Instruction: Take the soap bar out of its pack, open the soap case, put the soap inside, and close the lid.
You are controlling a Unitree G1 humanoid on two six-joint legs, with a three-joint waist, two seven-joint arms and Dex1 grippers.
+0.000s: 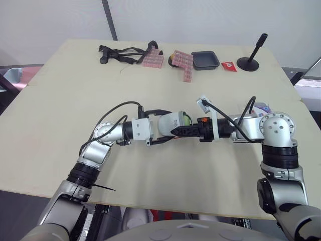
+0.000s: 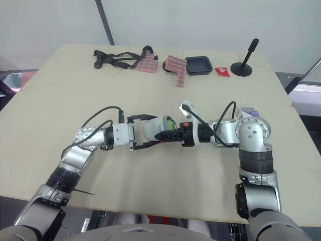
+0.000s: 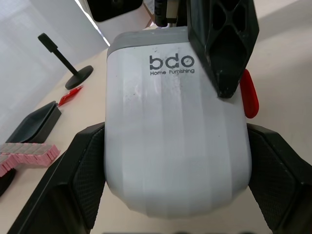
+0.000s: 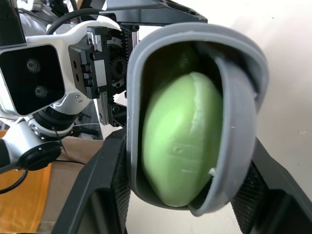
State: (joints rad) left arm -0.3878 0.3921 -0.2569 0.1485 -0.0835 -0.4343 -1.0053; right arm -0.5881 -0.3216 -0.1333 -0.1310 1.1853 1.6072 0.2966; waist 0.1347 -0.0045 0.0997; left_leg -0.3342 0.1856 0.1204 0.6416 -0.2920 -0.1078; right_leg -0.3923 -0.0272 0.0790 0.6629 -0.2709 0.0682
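Left gripper [image 1: 169,125] clamped on the case [image 3: 170,146], one finger [image 3: 83,170] on each narrow side, the white wall with the "bdo" print turned upward. Case held sideways just over the table [image 1: 60,100], well to the near side of the tray [image 1: 205,60] and a little to its left. Soap [image 4: 180,146], pale green and oval, inside the case and plain to see through the grey-rimmed mouth [image 4: 195,34]. Mouth not shut, with a grey flap [image 4: 239,112] bent across part of one side. Right gripper [image 1: 179,130] at that mouth, meeting the case from the end opposite the left gripper. Gripping the case or not yet: impossible to tell. A black cable [image 1: 246,113] looping over the right arm, nearer than the tray and to its right. Tray itself black, shallow and square-cornered. Just right of the tray, touching nothing, a small red packet [image 1: 228,66]. Farther right of the tray, a black stand [image 1: 249,63] with a round foot and a slanting rod. Just left of the tray, one pink pack [image 1: 184,63]. Farther left of the tray, a second pink pack [image 1: 153,59]. Farthest left of the tray, a tangle of black straps [image 1: 118,54]. Nearer than the tray and off to its right, a small white box [image 2: 247,111] close beside the right arm's elbow joint.
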